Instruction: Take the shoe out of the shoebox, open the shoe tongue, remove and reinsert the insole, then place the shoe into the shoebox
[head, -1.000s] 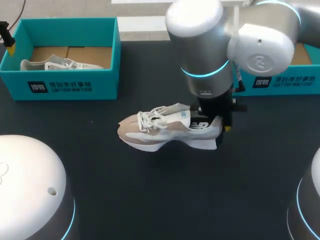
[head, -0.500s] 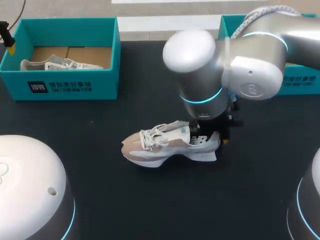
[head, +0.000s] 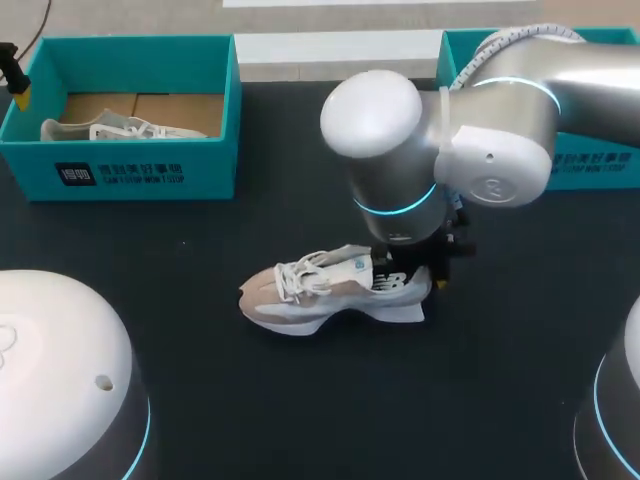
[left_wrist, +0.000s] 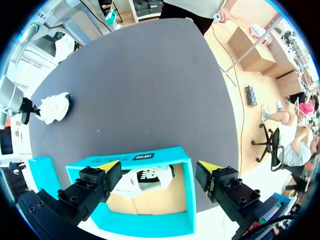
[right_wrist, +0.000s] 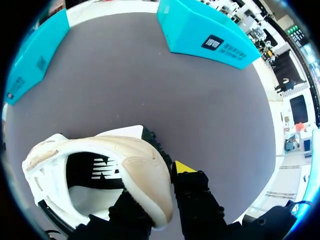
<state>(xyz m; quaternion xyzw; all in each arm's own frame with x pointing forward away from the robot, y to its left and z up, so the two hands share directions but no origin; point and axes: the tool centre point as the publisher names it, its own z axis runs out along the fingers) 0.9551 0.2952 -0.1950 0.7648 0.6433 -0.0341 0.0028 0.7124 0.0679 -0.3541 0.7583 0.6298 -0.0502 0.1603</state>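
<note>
— So, what is the right gripper (right_wrist: 162, 197) doing?

— We are clamping it on the heel of the shoe (right_wrist: 95, 160). One finger is sitting inside the opening and the yellow-tipped one is pressing on the outside. Holding it there is leaving the laced front free, which we judge is the point, since the tongue comes next.

— And where is the shoe sitting?

— Upright, sole down, out on the dark table (head: 300, 400), between the two teal boxes. Whether the sole is touching, we cannot tell.

— And the left gripper (left_wrist: 159, 169)?

— We are hanging it wide apart, gripping nothing, above the left shoebox (left_wrist: 142, 159), where another shoe (left_wrist: 142, 180) is lying. The right shoebox (head: 590, 160) is standing at the table's far right, probably awaiting the return.
</note>
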